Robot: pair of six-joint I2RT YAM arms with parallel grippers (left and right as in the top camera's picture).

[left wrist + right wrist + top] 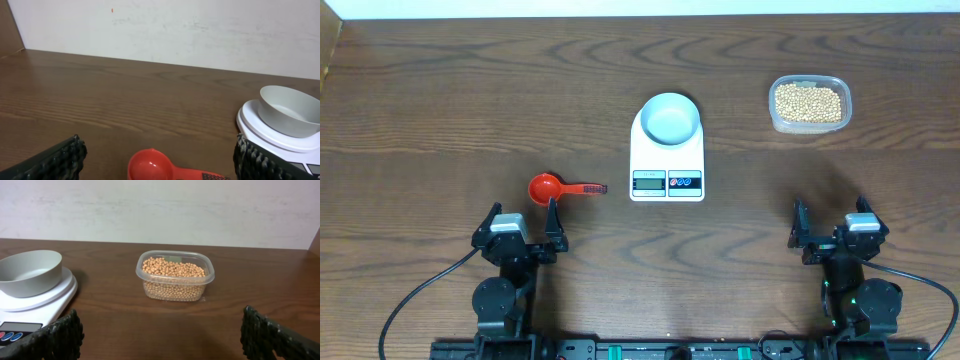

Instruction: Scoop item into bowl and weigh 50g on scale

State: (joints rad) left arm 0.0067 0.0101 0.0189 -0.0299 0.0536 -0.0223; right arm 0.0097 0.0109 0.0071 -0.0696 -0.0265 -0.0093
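left gripper [523, 215] resting, jaws apart, holding nothing (red scoop [546, 187] lying just ahead) | right gripper [832, 222] resting likewise | empty bowl [669, 118] sitting on scale [650, 160] | beans [808, 102] filling tub [808, 129]

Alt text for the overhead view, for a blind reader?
An empty pale bowl sits on a white scale at mid-table, with a clear tub of tan beans to the right. A red scoop lies just ahead of the open left gripper; the right gripper is open too.

Scale [667, 160] readout illegibly small; red scoop [150, 167] partly off-frame in left wrist view.
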